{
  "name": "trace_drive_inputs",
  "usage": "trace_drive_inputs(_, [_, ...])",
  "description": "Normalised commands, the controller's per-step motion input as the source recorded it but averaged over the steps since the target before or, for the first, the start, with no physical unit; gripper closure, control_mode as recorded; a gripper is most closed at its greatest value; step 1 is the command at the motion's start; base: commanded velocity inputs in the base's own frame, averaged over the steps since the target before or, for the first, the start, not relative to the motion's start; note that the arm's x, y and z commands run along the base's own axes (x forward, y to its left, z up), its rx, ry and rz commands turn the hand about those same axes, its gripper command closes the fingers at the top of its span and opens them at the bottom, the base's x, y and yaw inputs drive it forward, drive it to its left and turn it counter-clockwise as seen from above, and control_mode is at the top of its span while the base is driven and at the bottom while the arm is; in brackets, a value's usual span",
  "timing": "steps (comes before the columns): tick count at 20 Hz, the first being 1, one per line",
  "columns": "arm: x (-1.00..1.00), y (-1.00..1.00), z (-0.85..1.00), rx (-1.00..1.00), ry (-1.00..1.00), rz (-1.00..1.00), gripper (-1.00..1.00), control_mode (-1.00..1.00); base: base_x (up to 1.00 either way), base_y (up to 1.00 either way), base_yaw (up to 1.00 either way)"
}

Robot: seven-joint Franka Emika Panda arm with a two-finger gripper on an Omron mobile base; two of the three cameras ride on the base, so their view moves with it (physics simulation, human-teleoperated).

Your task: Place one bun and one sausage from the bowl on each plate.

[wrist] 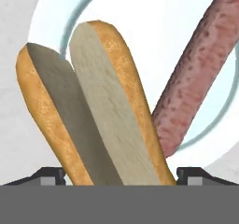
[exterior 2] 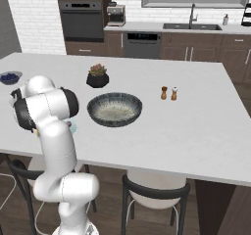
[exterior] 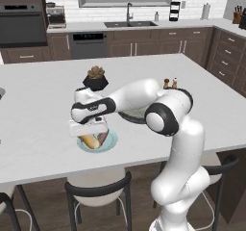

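A split bun [wrist: 100, 106] lies on the pale teal-blue plate [wrist: 154, 27], with a reddish-brown sausage [wrist: 196, 78] beside it on the same plate. My gripper [wrist: 119, 174] hangs low over the plate, open, one fingertip on either side of the bun's near end. From the left base view the gripper [exterior: 90, 134] is right above the plate [exterior: 111, 142] near the counter's front edge, where the bun [exterior: 90, 141] and the sausage [exterior: 103, 137] lie. The dark bowl [exterior 2: 138, 106] stands mid-counter with nothing visible inside, and my arm half hides the bowl [exterior: 132, 117].
A black faceted plant pot [exterior: 96, 79] stands behind the plate. Salt and pepper shakers [exterior 2: 168, 93] sit right of the bowl. A small bowl of dark berries [exterior 2: 10, 77] is at the far left. Stools stand below the counter's front edge.
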Motion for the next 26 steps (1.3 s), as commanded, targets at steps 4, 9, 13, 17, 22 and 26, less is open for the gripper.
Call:
trace_drive_inputs(4, [0.64,-0.22,-0.05,0.00,0.00,-0.38,1.00,-1.00,0.00,0.00,0.00])
trace_drive_inputs(9, [0.43,0.08,-0.13,0.00,0.00,-0.16,-1.00,-1.00,0.00,0.00,0.00])
trace_drive_inputs(13, [0.01,-0.06,0.00,0.00,0.00,-0.06,-1.00,-1.00,0.00,0.00,0.00])
trace_drive_inputs(17, [0.00,-0.06,0.01,0.01,0.00,0.00,-1.00,-1.00,0.00,0.00,0.00])
trace_drive_inputs(22, [0.00,-0.10,0.01,0.00,-0.01,0.00,-1.00,-1.00,0.00,0.00,0.00])
trace_drive_inputs(26, [0.00,0.00,0.14,0.00,-0.08,0.00,-1.00,-1.00,0.00,0.00,0.00])
